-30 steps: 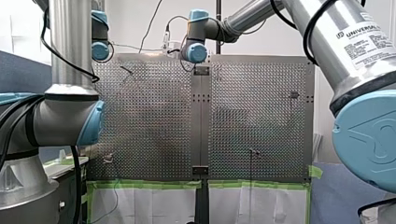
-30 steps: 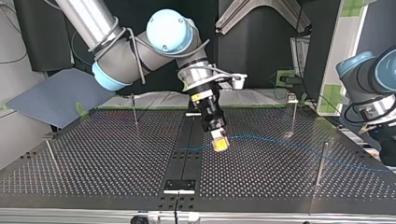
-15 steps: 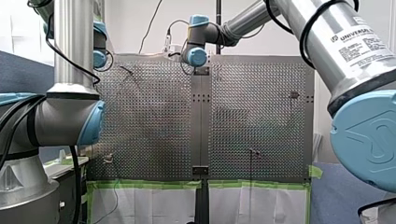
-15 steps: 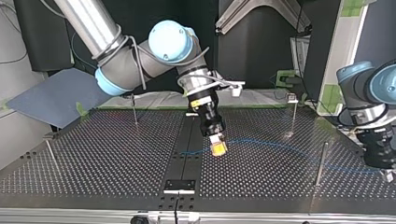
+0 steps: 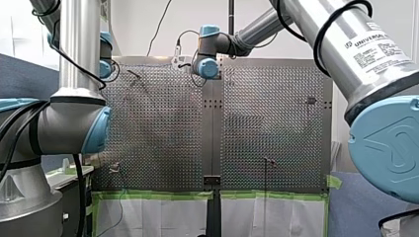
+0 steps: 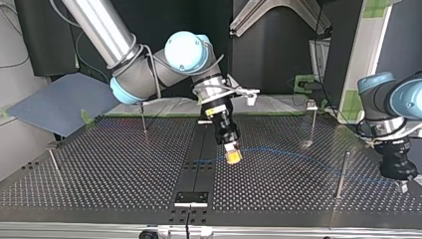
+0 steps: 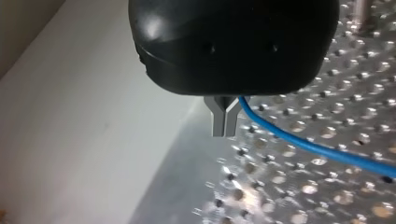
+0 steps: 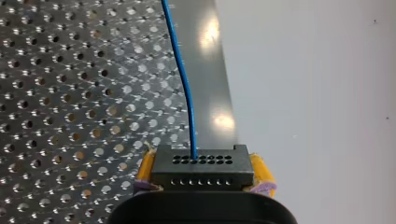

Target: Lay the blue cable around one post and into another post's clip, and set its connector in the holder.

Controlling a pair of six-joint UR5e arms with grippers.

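— So, how many of everything is out there?

— Two arms, two grippers, one blue cable (image 6: pixel 278 150) and one black connector (image 8: pixel 203 165). Four thin posts stand on the perforated table (image 6: pixel 99 169). In the top view a rear-left post (image 6: pixel 143 117) and a front-left post (image 6: pixel 53 167) are at its left. A clip-topped post (image 6: pixel 312 124) and a plain post (image 6: pixel 341 174) are at its right.

— And who holds what?

— The right gripper (image 6: pixel 233 155) hangs just right of the dark middle strip (image 6: pixel 199 169), its yellow pads (image 8: pixel 146 169) clamped on the connector's sides. The cable leaves the connector's face. The left gripper (image 7: pixel 225 122) sits low near the table's edge at the top view's right, metal fingers (image 7: pixel 218 116) pressed together. The cable comes out beside their root, but I can't tell whether it's pinched.

— Anything in the way?

— The cable runs in a shallow arc between the two grippers, passing between the clip-topped post and the plain post. Green tape (image 5: pixel 158 195) lines one table edge. A blue mat (image 6: pixel 59 107) lies beyond the table at the top view's left.
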